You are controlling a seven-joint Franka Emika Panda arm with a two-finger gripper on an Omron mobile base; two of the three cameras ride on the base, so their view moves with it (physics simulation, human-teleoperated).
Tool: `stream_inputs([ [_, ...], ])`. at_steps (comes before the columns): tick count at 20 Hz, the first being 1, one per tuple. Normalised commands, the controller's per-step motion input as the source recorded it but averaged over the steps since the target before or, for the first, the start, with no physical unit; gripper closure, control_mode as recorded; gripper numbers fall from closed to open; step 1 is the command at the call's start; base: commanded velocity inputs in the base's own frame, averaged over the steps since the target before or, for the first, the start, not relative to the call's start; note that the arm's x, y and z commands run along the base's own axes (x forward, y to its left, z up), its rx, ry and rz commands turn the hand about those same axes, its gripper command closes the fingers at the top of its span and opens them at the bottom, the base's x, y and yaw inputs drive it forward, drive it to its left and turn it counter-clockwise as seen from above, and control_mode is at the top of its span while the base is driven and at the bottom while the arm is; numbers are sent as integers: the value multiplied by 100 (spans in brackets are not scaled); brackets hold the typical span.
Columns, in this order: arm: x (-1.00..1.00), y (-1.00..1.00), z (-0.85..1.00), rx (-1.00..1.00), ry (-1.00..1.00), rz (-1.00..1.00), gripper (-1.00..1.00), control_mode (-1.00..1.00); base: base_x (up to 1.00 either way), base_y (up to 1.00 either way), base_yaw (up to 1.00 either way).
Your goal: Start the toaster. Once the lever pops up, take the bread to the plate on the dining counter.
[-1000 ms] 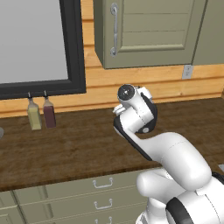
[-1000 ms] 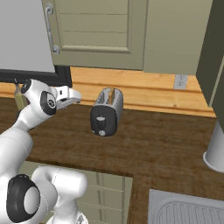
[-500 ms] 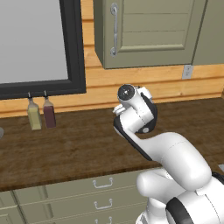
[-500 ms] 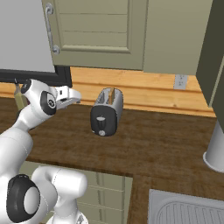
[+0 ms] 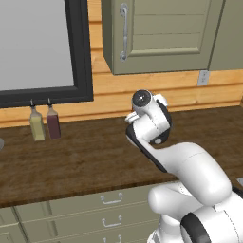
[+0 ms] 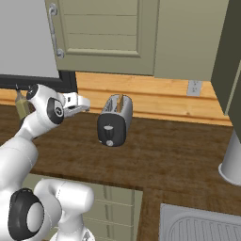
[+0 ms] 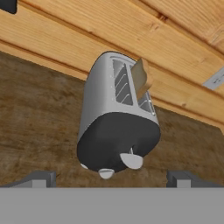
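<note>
The silver-grey toaster [image 6: 114, 121] stands on the dark wood worktop [image 6: 169, 155] against the wall. The bread [image 6: 121, 100] stands upright in a slot, its tan top sticking out. My gripper [image 6: 85, 103] hovers just left of the toaster, level with its top, open and empty. In the hand view the toaster [image 7: 114, 127] fills the middle with its black end panel toward me. The lever [image 7: 131, 160] juts from that panel, and the bread [image 7: 142, 78] rises from the right slot. The fingertips [image 7: 40, 178] stand wide apart, short of the panel. The plate and dining counter are out of view.
Two bottles [image 5: 37, 124] stand at the wall under a black-framed window [image 5: 80, 52]. Green cabinets [image 6: 103, 33] hang above the toaster. A wall outlet [image 6: 194, 87] sits to its right. A grey cylinder [image 6: 233, 160] and a sink [image 6: 202, 223] lie at the right.
</note>
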Motion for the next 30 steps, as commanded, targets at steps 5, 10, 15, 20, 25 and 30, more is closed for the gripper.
stream_inputs([
  [5, 0, -72, 4, 34, -3, 0, -100, -100, 0, 0, 0],
  [10, 4, -56, 2, 31, -5, 0, -100, -100, 0, 0, 0],
  [15, 7, -32, 17, 25, -16, 2, -100, -100, 0, 0, 0],
  [20, 13, -6, 40, 15, -18, 1, -100, -100, 0, 0, 0],
  [25, 43, -6, 5, 0, -2, 0, -100, -100, 0, 0, 0],
  [30, 26, -3, -1, -3, 6, 0, -100, -100, 0, 0, 0],
])
